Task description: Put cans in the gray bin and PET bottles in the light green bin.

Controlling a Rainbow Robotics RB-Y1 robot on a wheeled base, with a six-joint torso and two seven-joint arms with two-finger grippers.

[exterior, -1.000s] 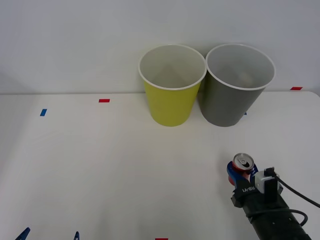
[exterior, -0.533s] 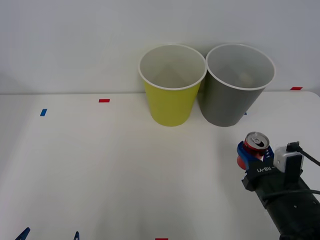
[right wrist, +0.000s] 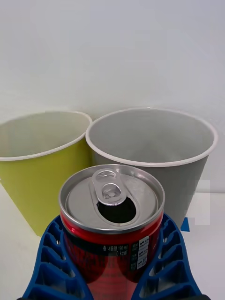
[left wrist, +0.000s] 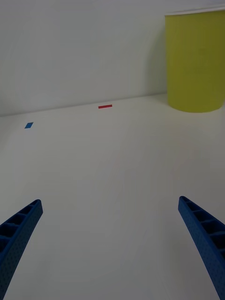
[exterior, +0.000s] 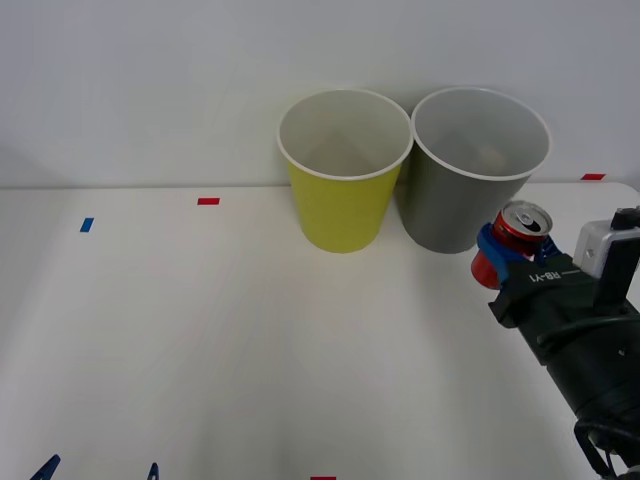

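Observation:
My right gripper [exterior: 508,258] is shut on a small red can [exterior: 520,231] with a silver top and pull tab, held upright above the table just right of and in front of the gray bin [exterior: 468,195]. From the right wrist, the can [right wrist: 112,220] sits between the blue fingers [right wrist: 51,267] with the gray bin [right wrist: 154,154] straight behind it and the light green bin [right wrist: 42,164] beside that. The light green bin [exterior: 343,170] stands left of the gray one, touching it. My left gripper [left wrist: 110,243] is open, low at the table's near left [exterior: 98,469]. No PET bottles are visible.
Both bins stand at the back of the white table [exterior: 220,330] against a white wall. Small red [exterior: 208,201] and blue [exterior: 86,224] tape marks lie on the table. Only a faint patch of light shows inside the gray bin [exterior: 490,155].
The right gripper has lifted the can off the table and carried it up and back toward the gray bin. The left arm has not moved.

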